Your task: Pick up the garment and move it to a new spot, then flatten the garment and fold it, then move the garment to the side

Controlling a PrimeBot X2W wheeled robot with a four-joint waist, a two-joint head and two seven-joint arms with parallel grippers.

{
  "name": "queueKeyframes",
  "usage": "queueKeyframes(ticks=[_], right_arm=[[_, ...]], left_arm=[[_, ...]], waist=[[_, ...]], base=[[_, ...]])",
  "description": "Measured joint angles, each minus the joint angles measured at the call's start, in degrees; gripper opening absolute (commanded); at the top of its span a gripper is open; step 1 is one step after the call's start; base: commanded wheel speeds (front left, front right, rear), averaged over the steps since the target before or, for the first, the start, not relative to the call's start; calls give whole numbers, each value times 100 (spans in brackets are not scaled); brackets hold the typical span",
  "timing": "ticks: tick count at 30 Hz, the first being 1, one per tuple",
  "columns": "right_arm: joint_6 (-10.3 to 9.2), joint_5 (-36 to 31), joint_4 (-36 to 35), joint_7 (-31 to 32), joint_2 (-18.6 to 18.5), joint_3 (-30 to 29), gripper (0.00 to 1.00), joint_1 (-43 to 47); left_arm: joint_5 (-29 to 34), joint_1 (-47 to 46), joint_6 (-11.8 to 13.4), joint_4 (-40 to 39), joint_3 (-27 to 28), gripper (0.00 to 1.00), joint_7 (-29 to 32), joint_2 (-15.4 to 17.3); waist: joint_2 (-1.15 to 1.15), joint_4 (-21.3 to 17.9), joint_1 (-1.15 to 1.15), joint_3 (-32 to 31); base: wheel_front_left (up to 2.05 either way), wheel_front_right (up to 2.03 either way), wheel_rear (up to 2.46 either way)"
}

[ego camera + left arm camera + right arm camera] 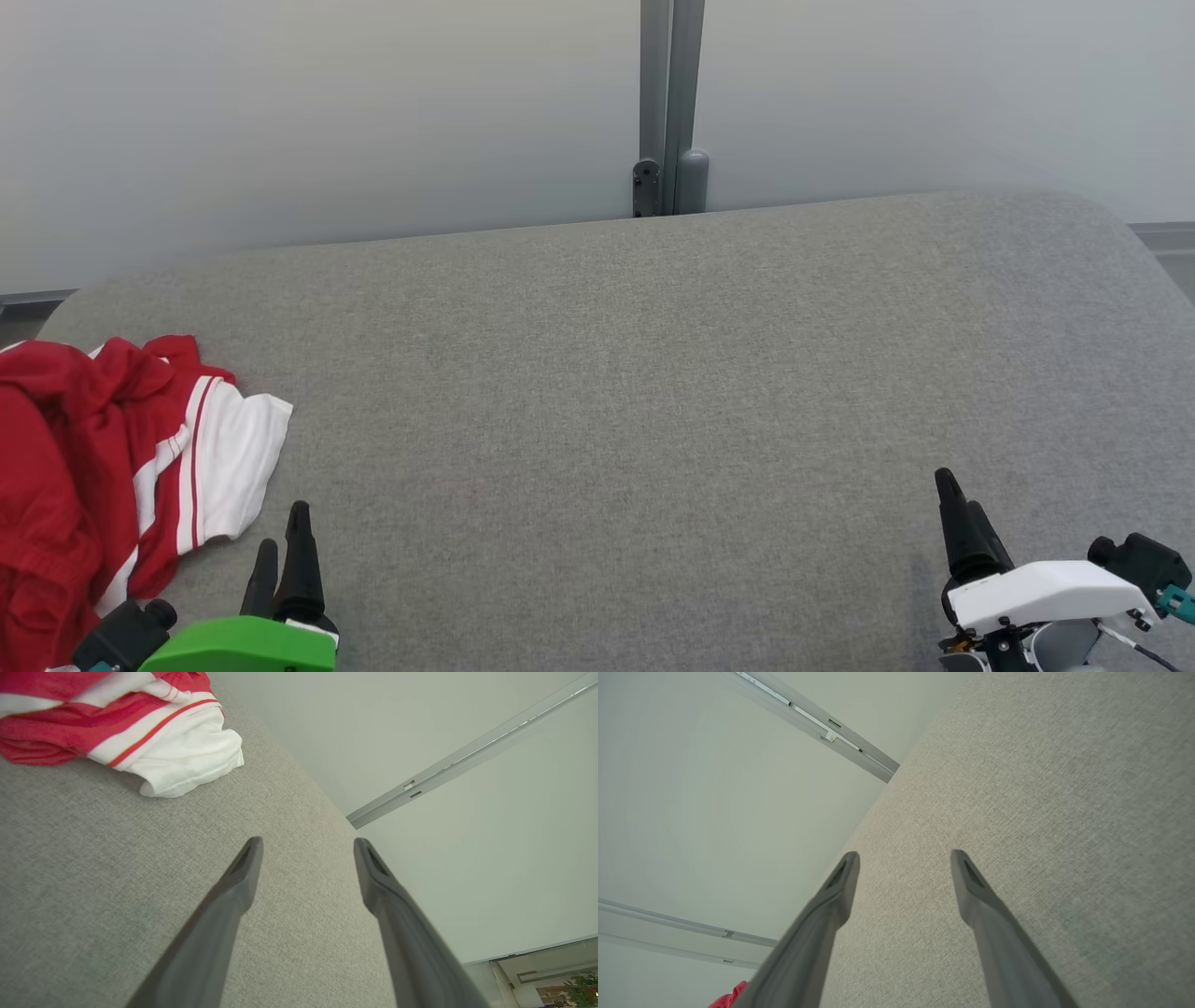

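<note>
A crumpled red garment [84, 467] with white panels and stripes lies heaped at the left edge of the grey fabric surface [635, 401]. In the left wrist view the garment [140, 728] sits at the upper left. My left gripper [282, 532] hovers just right of the heap's near corner, open and empty, apart from the cloth; its gap shows bare fabric in the left wrist view [307, 845]. My right gripper [957, 495] stands at the lower right, far from the garment, open [903, 856] with nothing between its fingers. A red scrap of garment [731, 998] peeks in at the bottom.
A pale wall [327, 112] with a grey vertical post [667, 103] rises behind the surface's far edge. The surface has rounded corners at the back left and back right. Floor shows past the right corner [1172, 252].
</note>
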Motion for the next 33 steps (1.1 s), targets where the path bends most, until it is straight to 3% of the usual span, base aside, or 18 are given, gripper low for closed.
queueKeyframes(ticks=[17,33], right_arm=[[1,-1695,-200,-27,-15,43,100,115],[1,-2962,-339,-88,-25,136,100,240]], left_arm=[[1692,83,65,12,-237,100,-298,73],[2731,173,38,98,-364,100,-537,120]], waist=[[0,43,0,-87],[0,53,0,-181]], base=[[0,0,0],[0,0,0]])
